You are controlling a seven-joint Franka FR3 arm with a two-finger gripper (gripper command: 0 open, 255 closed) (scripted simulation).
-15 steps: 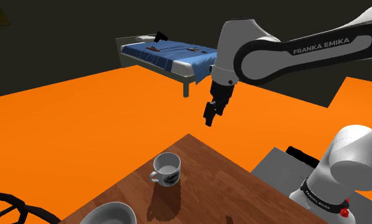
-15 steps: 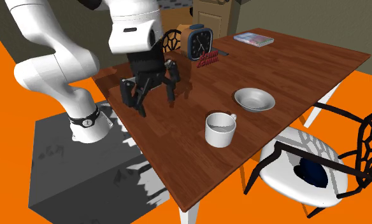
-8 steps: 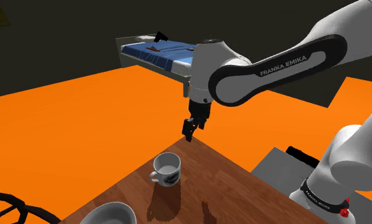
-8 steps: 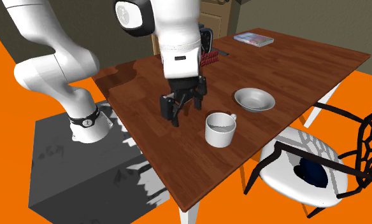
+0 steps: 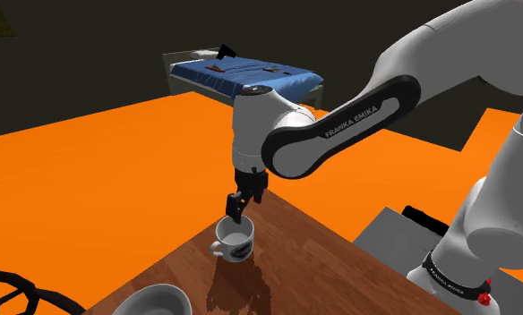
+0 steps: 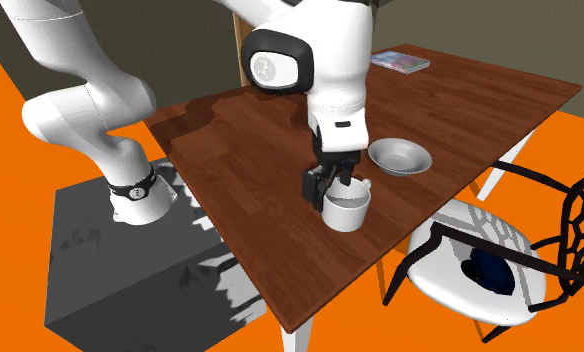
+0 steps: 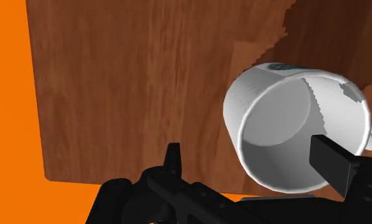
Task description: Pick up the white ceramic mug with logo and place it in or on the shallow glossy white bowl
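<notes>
In the shoulder view, the bowl lies nearest on the wooden table. The mug stands upright at its one o'clock. The gripper hangs just above the mug, fingers apart, perhaps straddling its rim. Beyond lie an orange floor and, at twelve, a blue bed.

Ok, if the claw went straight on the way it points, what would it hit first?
Probably the white mug: the open claw hangs right over it, one finger above its opening, the other above the wooden table outside its wall. Rim or inside first, I can't tell.
</notes>
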